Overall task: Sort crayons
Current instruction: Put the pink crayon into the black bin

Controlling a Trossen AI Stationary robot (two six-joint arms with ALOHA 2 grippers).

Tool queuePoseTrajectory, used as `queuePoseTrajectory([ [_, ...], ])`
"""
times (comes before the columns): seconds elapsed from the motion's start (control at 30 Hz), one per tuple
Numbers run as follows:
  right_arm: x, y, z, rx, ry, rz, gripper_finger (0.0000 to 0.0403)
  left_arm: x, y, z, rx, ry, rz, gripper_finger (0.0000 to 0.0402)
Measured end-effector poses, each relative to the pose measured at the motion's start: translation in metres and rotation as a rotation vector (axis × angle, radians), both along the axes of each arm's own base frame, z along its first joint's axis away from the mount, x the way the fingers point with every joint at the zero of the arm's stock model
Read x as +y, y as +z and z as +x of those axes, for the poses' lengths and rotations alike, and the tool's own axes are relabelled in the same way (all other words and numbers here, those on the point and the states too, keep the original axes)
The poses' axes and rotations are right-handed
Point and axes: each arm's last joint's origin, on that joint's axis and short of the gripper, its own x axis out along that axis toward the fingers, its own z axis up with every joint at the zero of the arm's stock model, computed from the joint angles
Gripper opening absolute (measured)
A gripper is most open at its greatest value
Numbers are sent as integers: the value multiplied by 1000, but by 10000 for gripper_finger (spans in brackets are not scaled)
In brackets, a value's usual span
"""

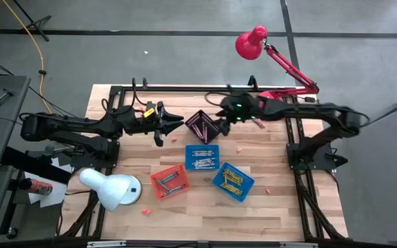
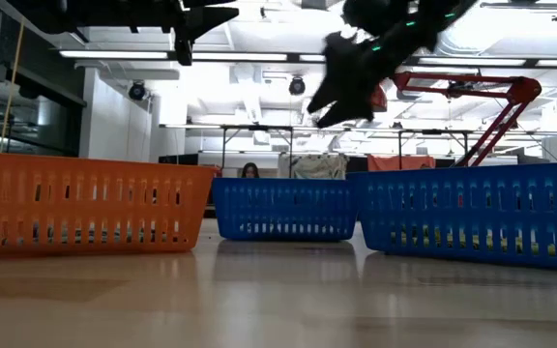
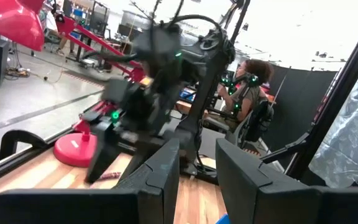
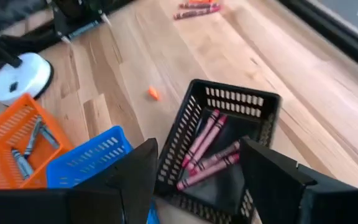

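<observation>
From above, four mesh baskets sat mid-frame on the wooden worktop (image 1: 267, 207): a black basket (image 1: 201, 125) at centre, a blue basket (image 1: 202, 157) below it, another blue basket (image 1: 233, 181) to the lower right and an orange basket (image 1: 169, 182) to the lower left. The low view hid the black one entirely and showed basket walls — some contents visible through the slots.

The right wrist view showed most clearly what the black basket (image 4: 229, 149) held: red and pink crayons (image 4: 205, 152) lying slanted on its floor. Grey crayons (image 4: 27, 149) lay in the orange basket at that frame's left edge, and more red crayons (image 4: 197, 9) lay loose on the wood at the top.

The right pincer (image 4: 197, 180) hovered over the black basket with fingers wide apart, holding nothing. The left pincer (image 1: 174, 124) hung just left of the black basket; its fingers (image 3: 160, 180) stood a little apart — empty as well.
</observation>
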Motion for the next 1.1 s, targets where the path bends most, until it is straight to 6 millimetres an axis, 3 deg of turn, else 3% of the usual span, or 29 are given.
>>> queuePoseTrajectory([
  [0.2,28,12,-47,-270,-37,40,211,0,0,0,0,0,0,94],
  [0.4,53,32,-67,-658,-46,-22,210,0,0,0,4,4,22,94],
  [0.57,62,36,-67,-661,-2,-106,210,0,0,0,5,5,27,94],
  [0.87,62,36,-67,-659,5,-109,210,0,0,0,6,5,23,94],
  [1.1,62,35,-67,-643,-5,-110,210,4,5,1,5,73,-92,93],
])
